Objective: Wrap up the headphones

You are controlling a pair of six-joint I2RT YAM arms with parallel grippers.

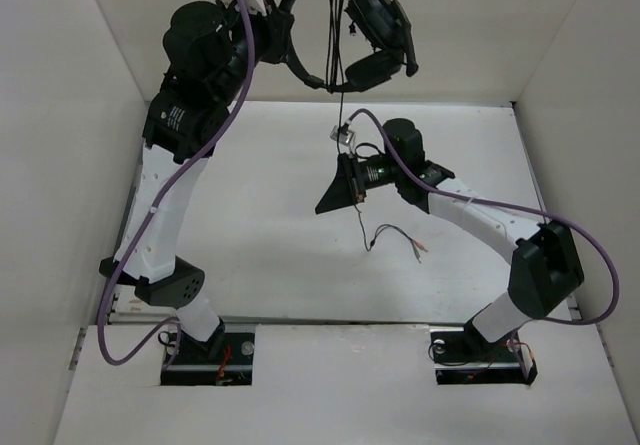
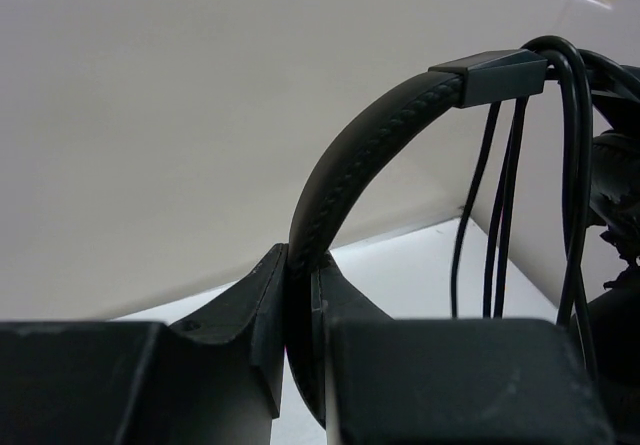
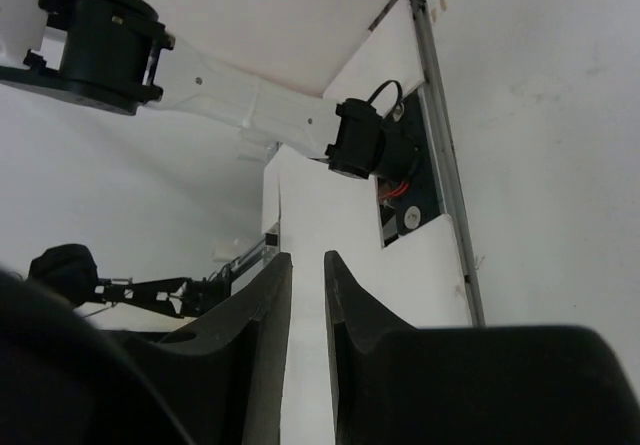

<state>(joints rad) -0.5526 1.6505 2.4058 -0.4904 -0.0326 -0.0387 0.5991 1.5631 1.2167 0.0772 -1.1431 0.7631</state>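
The black headphones (image 1: 345, 25) hang high at the back, and my left gripper (image 1: 272, 27) is shut on their headband (image 2: 380, 125). The left wrist view shows the padded band pinched between the two fingers, at the left gripper (image 2: 300, 265). The thin black cable (image 1: 343, 65) is looped over the top of the band, and its strands (image 2: 500, 205) hang down. It runs past my right gripper (image 1: 325, 205) to loose ends (image 1: 415, 247) on the table. The right gripper (image 3: 307, 265) stands slightly open with nothing between its fingers, below the headphones and pointing toward the near left.
White walls (image 1: 60, 165) close in the table on the left, back and right. A thick purple cable (image 1: 240, 75) trails along the left arm, and another (image 1: 590, 255) along the right arm. The left arm's base (image 3: 365, 145) shows in the right wrist view.
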